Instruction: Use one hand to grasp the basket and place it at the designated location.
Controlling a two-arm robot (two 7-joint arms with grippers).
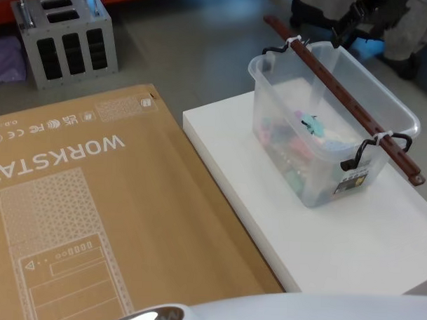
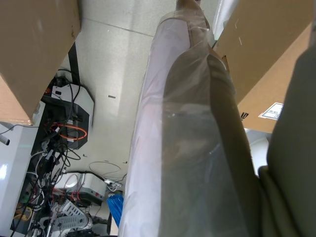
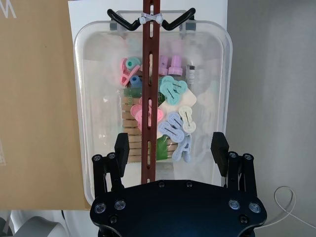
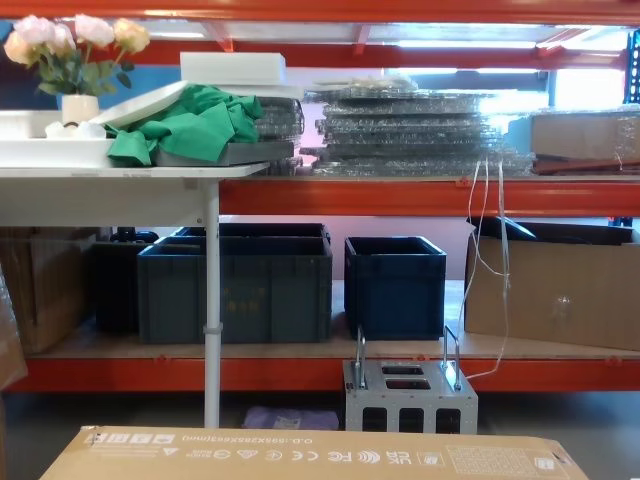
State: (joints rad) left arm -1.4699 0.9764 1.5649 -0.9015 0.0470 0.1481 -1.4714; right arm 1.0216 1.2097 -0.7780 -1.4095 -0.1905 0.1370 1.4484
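Hovering right gripper [image 3: 170, 145] over the basket [image 1: 318, 178] at 2 o'clock on the white platform [image 1: 336, 262], fingers wide open, empty, straddling its bar handle [image 3: 149, 74]; pre-grasp approach, so next I'd centre, drop & clamp the bar.

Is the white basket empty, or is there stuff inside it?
Not empty. Colourful clips lie piled on the bottom of the basket, well below its rim. The right tool hangs open above it.
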